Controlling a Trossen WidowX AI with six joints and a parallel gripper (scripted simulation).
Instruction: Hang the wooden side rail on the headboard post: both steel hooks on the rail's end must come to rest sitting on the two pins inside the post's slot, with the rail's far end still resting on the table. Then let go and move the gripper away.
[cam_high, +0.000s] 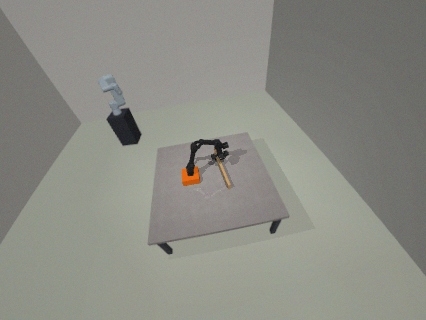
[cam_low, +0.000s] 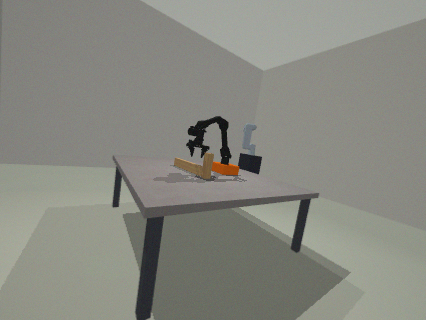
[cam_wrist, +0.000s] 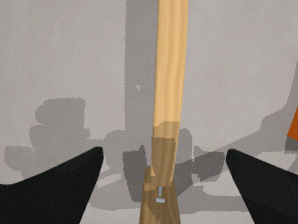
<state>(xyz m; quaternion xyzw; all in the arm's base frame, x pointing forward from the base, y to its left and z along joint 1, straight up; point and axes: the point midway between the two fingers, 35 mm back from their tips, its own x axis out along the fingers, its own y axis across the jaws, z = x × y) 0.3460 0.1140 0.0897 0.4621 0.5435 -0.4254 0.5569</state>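
Observation:
The wooden side rail (cam_high: 224, 174) (cam_low: 188, 167) (cam_wrist: 171, 65) lies low along the table, with one end at the headboard post. The post (cam_low: 208, 166) (cam_wrist: 160, 214) stands upright; the wrist view shows only part of it, in shade. Small steel parts (cam_wrist: 160, 200) show between the rail's end and the post's face; whether both hooks sit on the pins cannot be told. My gripper (cam_low: 198, 154) (cam_wrist: 166, 155) is open and empty, pointing down above the rail near its post end. In the wrist view the rail runs between the two fingertips, below them.
The arm's orange base (cam_high: 190, 177) (cam_low: 226, 169) stands on the table (cam_high: 200, 220) (cam_low: 240, 192) beside the rail. A pale blue-grey arm (cam_high: 116, 95) (cam_low: 248, 137) on a black pedestal (cam_high: 124, 127) (cam_low: 250, 163) stands on the floor away from the table.

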